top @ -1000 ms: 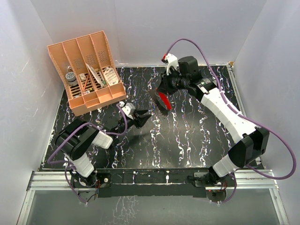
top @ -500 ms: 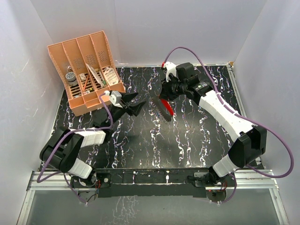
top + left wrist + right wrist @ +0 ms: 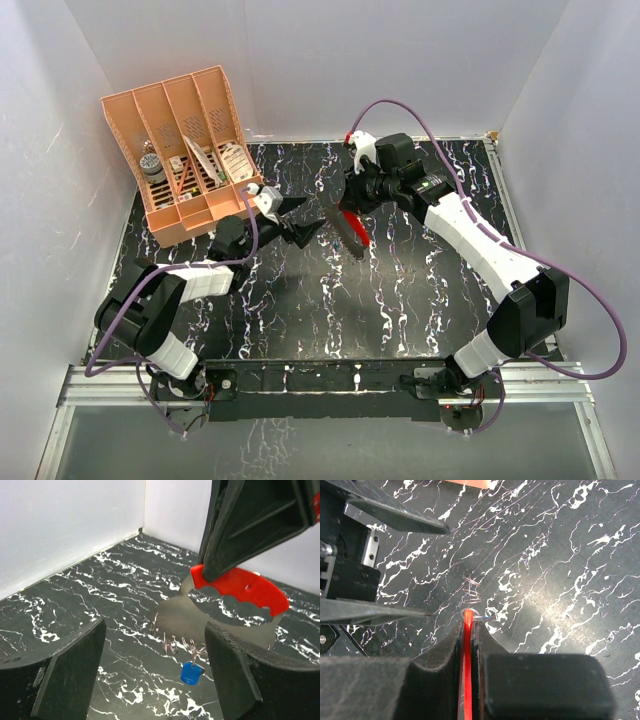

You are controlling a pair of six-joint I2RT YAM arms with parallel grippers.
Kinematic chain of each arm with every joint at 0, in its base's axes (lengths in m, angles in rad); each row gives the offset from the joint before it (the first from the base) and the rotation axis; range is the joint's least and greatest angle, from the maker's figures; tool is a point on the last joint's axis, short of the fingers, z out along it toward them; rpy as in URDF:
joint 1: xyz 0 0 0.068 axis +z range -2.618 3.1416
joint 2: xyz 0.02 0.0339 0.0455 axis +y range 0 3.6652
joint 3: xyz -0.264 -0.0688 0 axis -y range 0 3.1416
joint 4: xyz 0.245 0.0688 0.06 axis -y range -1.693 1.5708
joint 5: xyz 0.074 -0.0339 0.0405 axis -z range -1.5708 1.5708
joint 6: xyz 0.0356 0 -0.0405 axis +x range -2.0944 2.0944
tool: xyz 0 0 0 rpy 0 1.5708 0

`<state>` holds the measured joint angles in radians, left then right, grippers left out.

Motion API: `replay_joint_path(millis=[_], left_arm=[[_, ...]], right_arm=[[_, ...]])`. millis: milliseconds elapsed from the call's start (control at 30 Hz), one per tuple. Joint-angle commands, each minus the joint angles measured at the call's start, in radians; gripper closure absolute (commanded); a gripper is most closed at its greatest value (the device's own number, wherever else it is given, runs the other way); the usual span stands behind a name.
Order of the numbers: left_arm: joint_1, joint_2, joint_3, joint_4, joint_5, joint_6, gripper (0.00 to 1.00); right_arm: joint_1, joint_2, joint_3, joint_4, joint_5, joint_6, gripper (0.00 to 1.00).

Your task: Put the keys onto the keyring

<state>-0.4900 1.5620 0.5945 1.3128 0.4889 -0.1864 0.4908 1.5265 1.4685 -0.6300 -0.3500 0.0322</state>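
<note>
**Keyring (image 3: 350, 226), red-and-silver: gripped, right of peach organiser (image 3: 190, 150)**

Left gripper (image 3: 312, 228): jaws spread, empty, just right of organiser's front corner. Key (image 3: 191, 673), blue-headed: framed between those fingers (image 3: 70, 670), under the keyring beside thin wire coils (image 3: 175, 642); contact with tabletop (image 3: 400, 300) unclear. Keyring: pinched edge-on by right gripper (image 3: 342, 208), farther right of organiser.
</note>
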Motion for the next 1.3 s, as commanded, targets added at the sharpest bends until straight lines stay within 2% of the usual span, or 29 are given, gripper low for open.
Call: replay_joint_path(millis=[0,167,333,567,800,900,1267], left_arm=[[-0.040,-0.047,0.036,-0.090,-0.053,0.140,0.21],[-0.045,-0.026,0.038,-0.054,-0.089,0.062,0.20],[-0.045,-0.013,0.008,0.006,-0.140,-0.086,0.17],[-0.045,-0.018,0.025,-0.050,-0.165,-0.264,0.15],[-0.045,-0.020,0.086,-0.213,-0.152,-0.358,0.09],[-0.044,-0.010,0.083,-0.187,-0.147,-0.397,0.02],[-0.056,0.056,0.101,-0.147,-0.153,-0.461,0.02]], right_arm=[[0.002,-0.020,0.050,0.072,-0.013,0.029,1.00],[0.003,-0.018,0.050,0.093,-0.009,0.049,1.00],[0.003,-0.020,0.049,0.113,0.004,0.070,1.00],[0.003,-0.016,0.051,0.127,0.013,0.082,1.00],[0.005,-0.011,0.051,0.150,0.015,0.104,1.00],[0.005,-0.009,0.052,0.161,0.012,0.115,1.00],[0.015,-0.003,0.057,0.180,0.013,0.137,1.00]])
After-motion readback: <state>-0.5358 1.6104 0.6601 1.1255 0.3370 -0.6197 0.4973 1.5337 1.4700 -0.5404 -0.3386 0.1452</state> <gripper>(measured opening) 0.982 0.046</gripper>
